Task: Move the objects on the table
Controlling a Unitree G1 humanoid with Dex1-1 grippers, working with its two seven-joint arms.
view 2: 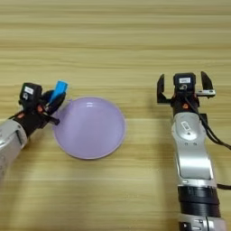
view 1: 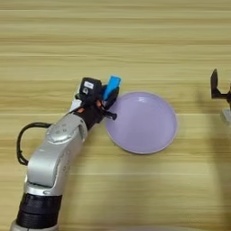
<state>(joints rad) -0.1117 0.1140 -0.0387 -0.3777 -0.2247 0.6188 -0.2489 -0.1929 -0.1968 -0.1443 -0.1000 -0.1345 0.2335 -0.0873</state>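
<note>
Black fingers of the left gripper (view 1: 109, 93) are clamped on the blue bar (view 1: 112, 85), which stands tilted between them, its upper end leaning up and to the right, clear of the table (view 1: 135, 36). The bar sits just beside the upper left rim of the lilac plate (view 1: 149, 135), at its edge rather than over its middle. The bar's lower end does not touch the rim.

Behind the gripper, the left wrist carries a black block with a small white label, orange marks below it, and a short black peg pointing toward the plate. The silver left forearm (view 1: 56, 153) runs down to the lower left corner, ending in a black ribbed collar. A black cable (view 1: 20, 144) loops off its left side above the table.

The plate lies flat on the wood near the centre, its bowl bare.

The right gripper (view 2: 183, 88) is well apart from the plate, on its right. Its two fingers stand wide apart, pointing up the table, with nothing between them. A black block with a white label sits between the finger bases. The silver right forearm (view 2: 191, 149) runs straight down to the lower edge, with a black cable along its right side.

No red cube is seen in either view.
</note>
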